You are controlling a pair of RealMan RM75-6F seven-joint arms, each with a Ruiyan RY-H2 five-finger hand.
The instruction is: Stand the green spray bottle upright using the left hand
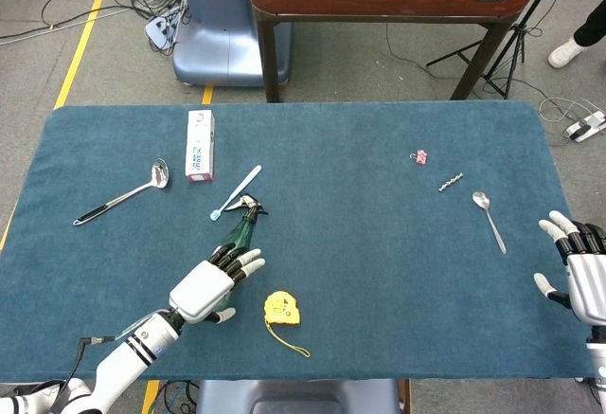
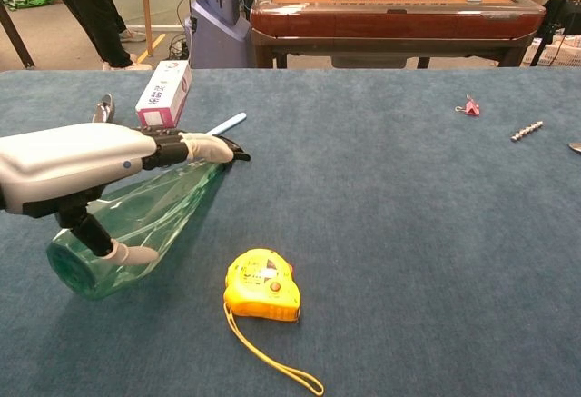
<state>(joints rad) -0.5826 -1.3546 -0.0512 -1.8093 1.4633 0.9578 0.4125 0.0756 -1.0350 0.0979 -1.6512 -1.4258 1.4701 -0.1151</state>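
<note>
The green spray bottle (image 1: 241, 231) (image 2: 156, 218) lies on its side on the blue table, black nozzle pointing away from me and base toward the front edge. My left hand (image 1: 210, 286) (image 2: 83, 164) hovers over the bottle's body with fingers stretched along its top toward the nozzle. The thumb hangs down beside the base, not closed round it. In the head view the hand hides most of the bottle's body. My right hand (image 1: 583, 276) hovers with fingers apart and empty at the table's right edge, far from the bottle.
A yellow tape measure (image 1: 281, 307) (image 2: 263, 285) lies just right of the bottle's base. A toothbrush (image 1: 237, 191) (image 2: 225, 124), a white and pink box (image 1: 200, 144) (image 2: 163, 93) and a ladle (image 1: 123, 194) lie beyond. A spoon (image 1: 490, 217), a screw (image 1: 451, 182) and a pink clip (image 1: 419, 156) lie at the right.
</note>
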